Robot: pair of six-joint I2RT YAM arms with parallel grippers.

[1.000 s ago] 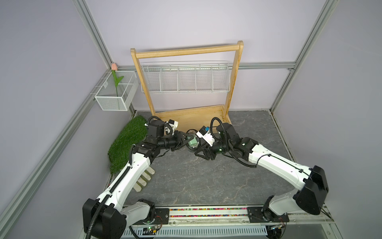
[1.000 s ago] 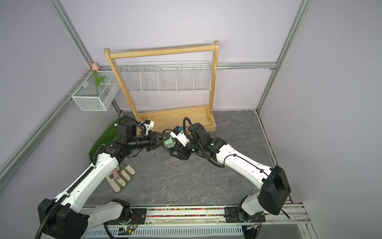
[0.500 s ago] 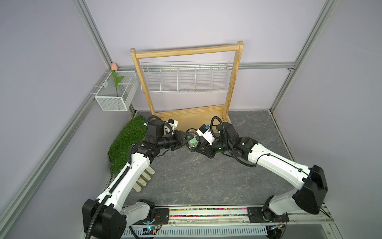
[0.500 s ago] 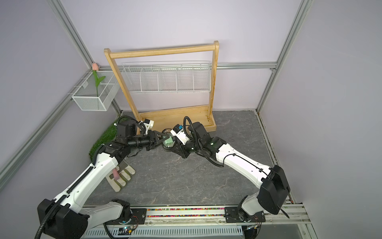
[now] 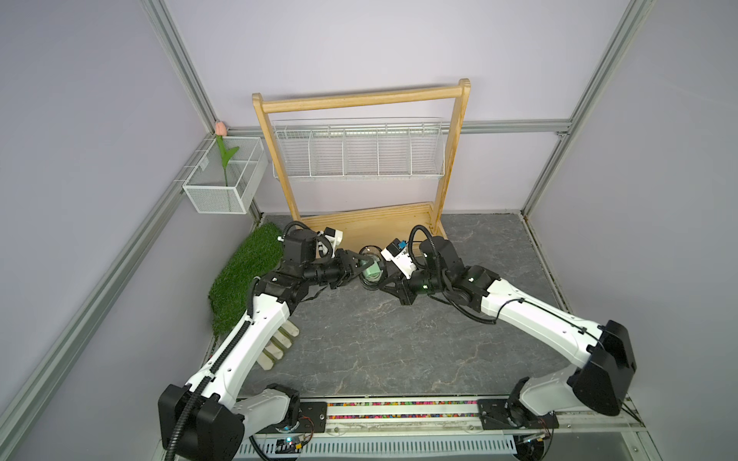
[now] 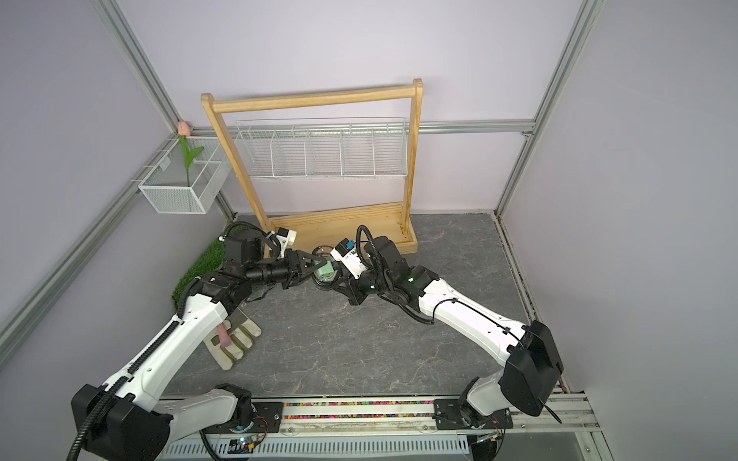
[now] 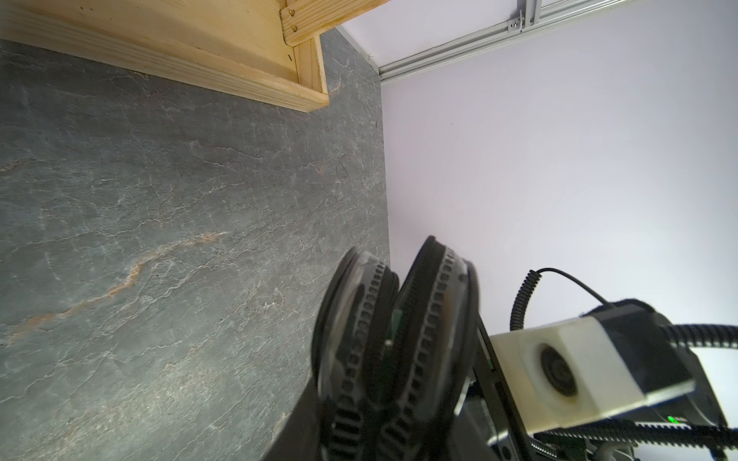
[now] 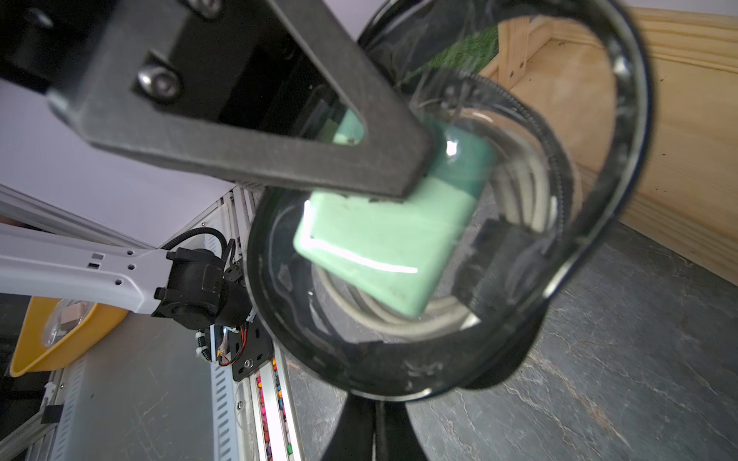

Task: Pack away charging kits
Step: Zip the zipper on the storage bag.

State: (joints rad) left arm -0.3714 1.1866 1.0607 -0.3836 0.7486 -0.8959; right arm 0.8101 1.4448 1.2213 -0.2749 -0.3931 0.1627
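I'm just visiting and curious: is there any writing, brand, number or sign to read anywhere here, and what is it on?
No text can be read anywhere in these views.
Too small to read: the blue sticker on a white camera block.
Too small to read: any print on the small circuit board at the front.
No marking shows: the mint-green charger block.
No label shows: the clear pouch.

Green charger [image 7: 396, 321] sliver between black-rimmed pouch [image 7: 436, 319] halves
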